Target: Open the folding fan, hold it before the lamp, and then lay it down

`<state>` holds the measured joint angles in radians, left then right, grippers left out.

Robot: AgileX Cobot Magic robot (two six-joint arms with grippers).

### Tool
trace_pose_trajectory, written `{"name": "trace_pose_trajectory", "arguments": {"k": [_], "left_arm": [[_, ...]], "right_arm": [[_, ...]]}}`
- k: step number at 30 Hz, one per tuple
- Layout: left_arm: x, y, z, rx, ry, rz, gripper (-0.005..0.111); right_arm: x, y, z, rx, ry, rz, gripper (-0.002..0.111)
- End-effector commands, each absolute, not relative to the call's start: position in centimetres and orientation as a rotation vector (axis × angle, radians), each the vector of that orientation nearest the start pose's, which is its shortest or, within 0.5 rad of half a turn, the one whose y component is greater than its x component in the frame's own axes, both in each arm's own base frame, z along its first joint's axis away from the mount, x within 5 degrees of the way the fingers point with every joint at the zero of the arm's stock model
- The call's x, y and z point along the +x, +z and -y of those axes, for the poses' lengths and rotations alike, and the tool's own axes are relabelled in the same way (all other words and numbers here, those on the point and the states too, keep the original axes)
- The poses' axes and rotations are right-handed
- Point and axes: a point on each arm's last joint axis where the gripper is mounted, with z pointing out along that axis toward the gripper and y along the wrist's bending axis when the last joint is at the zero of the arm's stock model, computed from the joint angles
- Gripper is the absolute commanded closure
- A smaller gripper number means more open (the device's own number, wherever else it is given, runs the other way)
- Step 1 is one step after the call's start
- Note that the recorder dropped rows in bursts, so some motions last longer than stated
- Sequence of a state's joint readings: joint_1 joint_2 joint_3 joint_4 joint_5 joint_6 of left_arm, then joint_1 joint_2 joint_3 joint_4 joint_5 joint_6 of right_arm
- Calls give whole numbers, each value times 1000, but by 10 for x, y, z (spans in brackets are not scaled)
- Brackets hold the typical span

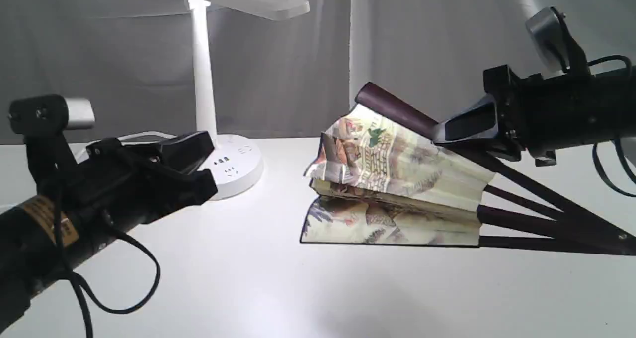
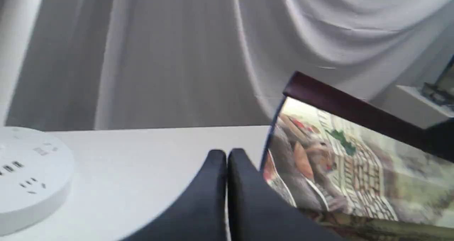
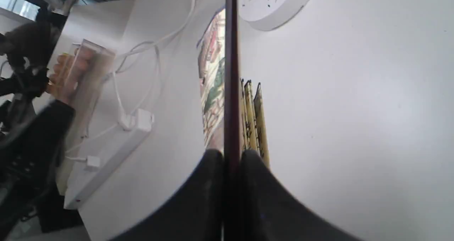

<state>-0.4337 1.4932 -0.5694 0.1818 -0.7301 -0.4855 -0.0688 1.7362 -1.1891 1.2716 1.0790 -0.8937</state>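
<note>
The folding fan (image 1: 397, 179) is held partly spread in the air above the white table, its upper maroon guard (image 1: 397, 110) raised at a slant. My right gripper (image 1: 459, 126) is shut on that upper guard, which runs as a dark strip between the fingers (image 3: 230, 74). The painted pleats (image 2: 354, 163) also show in the left wrist view. My left gripper (image 1: 191, 166) hovers over the table to the left of the fan, shut and holding nothing (image 2: 227, 159). The lamp (image 1: 213, 79) stands lit behind, its round base (image 2: 25, 177) beside the left gripper.
Grey curtain hangs behind the table. A white power strip (image 3: 106, 156) with cords and a clear box held by a person's hand (image 3: 78, 71) lie at the table's near side. Black cables (image 1: 114, 278) dangle from the left arm.
</note>
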Motion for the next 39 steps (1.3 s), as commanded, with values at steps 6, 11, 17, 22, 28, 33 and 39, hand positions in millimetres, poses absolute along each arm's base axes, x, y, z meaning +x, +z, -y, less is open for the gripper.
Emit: {"name": "trace_pose_trajectory", "arguments": {"k": [6, 11, 17, 22, 28, 33, 39], "left_arm": [[264, 201, 150, 235, -893, -1622, 106], [268, 177, 155, 77, -1063, -1710, 99], [272, 148, 156, -204, -1244, -1837, 75], [274, 136, 158, -271, -1337, -1803, 74], [275, 123, 157, -357, -1356, -1845, 72], [293, 120, 168, -492, -1504, -1830, 49], [317, 120, 181, -595, -1637, -1784, 41]], "right_arm": [[352, 270, -53, -157, 1291, -2234, 108], [354, 271, -52, -131, 1283, -2222, 108], [357, 276, -52, -84, 1316, -2161, 108], [359, 279, -53, -71, 1337, -2123, 108], [359, 280, -53, -70, 1341, -2108, 108], [361, 277, -53, -53, 1356, -2105, 108], [362, 276, -53, -50, 1363, -2100, 108]]}}
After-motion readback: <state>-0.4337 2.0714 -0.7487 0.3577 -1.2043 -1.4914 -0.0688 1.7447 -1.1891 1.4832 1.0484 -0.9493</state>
